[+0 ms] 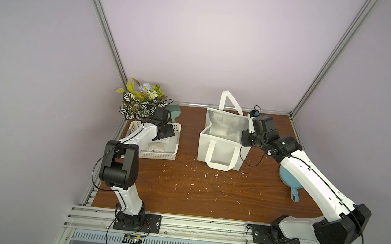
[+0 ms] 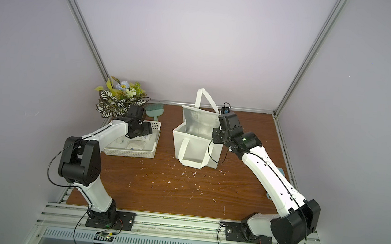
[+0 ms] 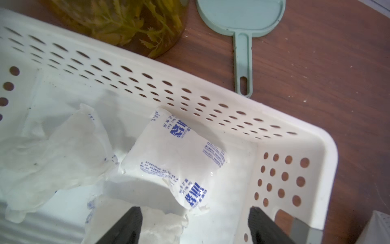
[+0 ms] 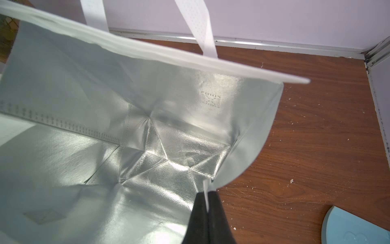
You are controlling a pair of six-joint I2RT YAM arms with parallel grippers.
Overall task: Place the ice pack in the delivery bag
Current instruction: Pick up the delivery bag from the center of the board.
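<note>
A whitish ice pack with blue print lies in the corner of the white perforated basket. My left gripper hovers over it, open, its fingers on either side of the pack's near end and holding nothing. Two more crumpled pouches lie beside it. In both top views the left gripper hangs over the basket. The delivery bag stands open, showing its foil lining. My right gripper is shut on the bag's right rim.
A potted fake plant and a green hand brush stand behind the basket. A blue scoop lies under the right arm. White crumbs speckle the wooden tabletop.
</note>
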